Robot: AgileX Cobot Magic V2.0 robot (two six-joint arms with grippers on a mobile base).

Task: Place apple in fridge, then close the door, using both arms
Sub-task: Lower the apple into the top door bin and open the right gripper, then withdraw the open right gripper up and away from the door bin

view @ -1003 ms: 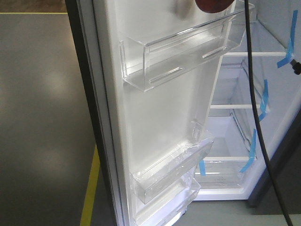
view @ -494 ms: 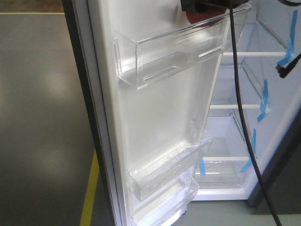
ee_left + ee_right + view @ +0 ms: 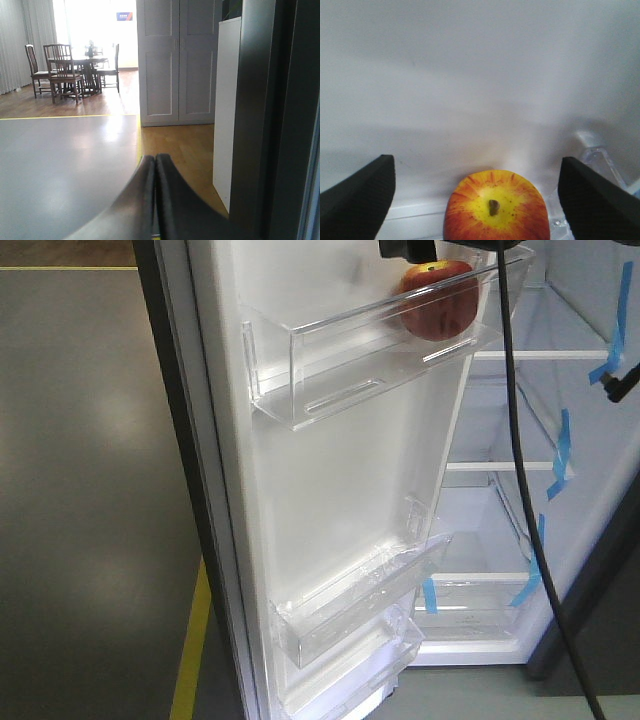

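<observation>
The red apple (image 3: 438, 298) lies in the top clear bin (image 3: 350, 350) on the white inner face of the open door (image 3: 330, 480). A black part of my right arm (image 3: 405, 248) hangs just above it. In the right wrist view the apple (image 3: 495, 207) shows its yellow stem patch between the two black fingers of my right gripper (image 3: 476, 159), which is open and apart from the apple on both sides. My left gripper (image 3: 155, 159) is shut on nothing, out over the floor. The fridge (image 3: 500, 530) stands open behind the door, with white shelves and blue tape strips.
A black cable (image 3: 515, 440) hangs down in front of the fridge opening. Two lower clear bins (image 3: 350, 610) jut from the door. A yellow floor line (image 3: 190, 640) runs left of the door. The left wrist view shows a dark panel (image 3: 285, 120), a white cabinet (image 3: 227, 100) and distant chairs (image 3: 62, 70).
The apple came down from the top edge of the view into the top door bin. My right gripper opened and let it go, and is now a little lower.
</observation>
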